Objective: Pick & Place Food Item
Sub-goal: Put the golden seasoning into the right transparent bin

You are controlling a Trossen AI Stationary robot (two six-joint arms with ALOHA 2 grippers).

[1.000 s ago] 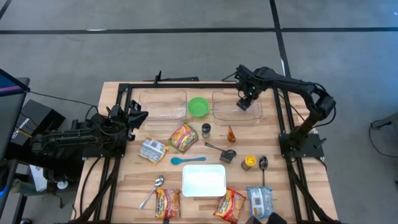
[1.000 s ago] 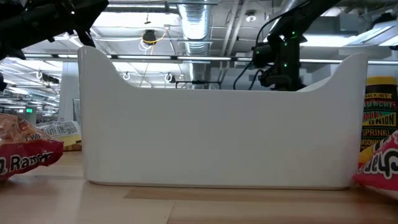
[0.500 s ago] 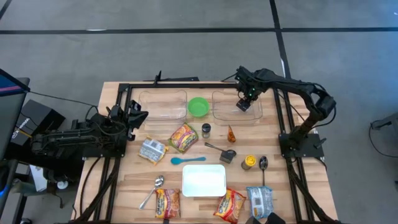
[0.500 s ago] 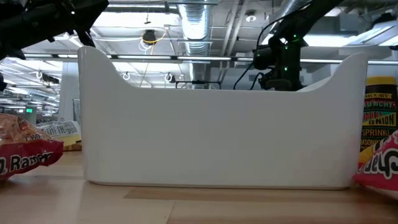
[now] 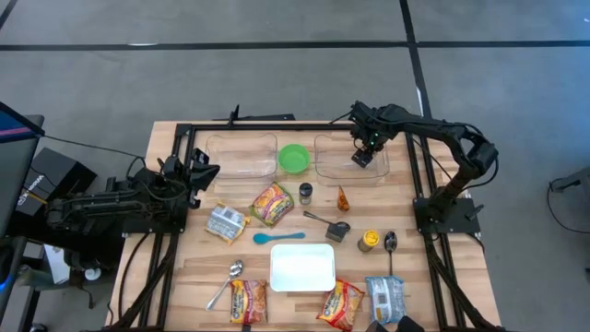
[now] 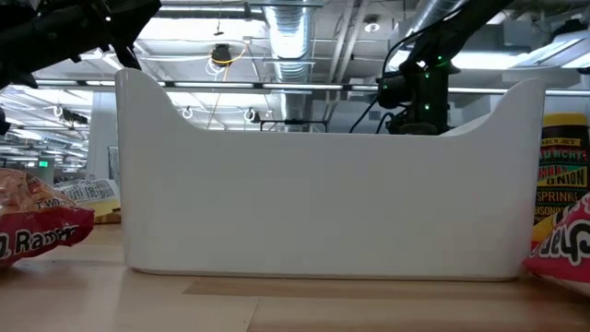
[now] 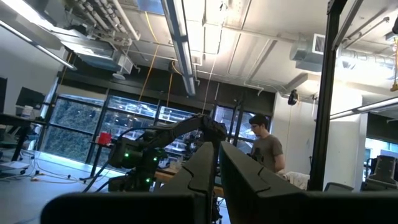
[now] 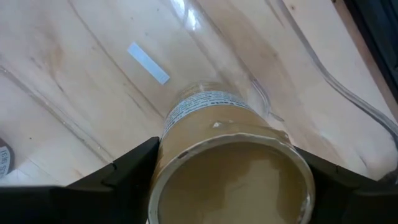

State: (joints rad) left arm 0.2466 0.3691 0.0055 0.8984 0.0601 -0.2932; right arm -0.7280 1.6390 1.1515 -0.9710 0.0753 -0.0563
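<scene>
- Tan and cylindrical, the jar (image 8: 230, 158) fills the right wrist view, seated between the two dark fingers (image 8: 118, 177) of the right end effector (image 5: 362, 157), which is closed on it.
- Step in hand (judged): the placing step. The jar is carried over the right-hand clear container (image 5: 332, 168) at the far side of the table (image 5: 184, 277); in the wrist view the container's transparent wall and the wood beneath show just beyond the jar's base.
- Whether the jar already rests on the container floor or hangs just above it cannot be told from these views.
- Next move (judged): lower the jar until its base is seated inside the container, spread the fingers, then lift straight up so the fingers clear the rim without tipping the jar.
- Position of the task's thing: held at the tip of the right arm, inside the outline of the right clear container, well apart from the green bowl (image 5: 294, 158) and the second clear container (image 5: 241, 155) to its left.
- The left end effector (image 5: 205, 174) waits at the left edge of the table, its fingers (image 7: 205, 171) pressed together and holding nothing.
- The white tray (image 5: 302, 267), noodle packets (image 5: 271, 204) and spoons lie nearer the front of the table, untouched.
</scene>
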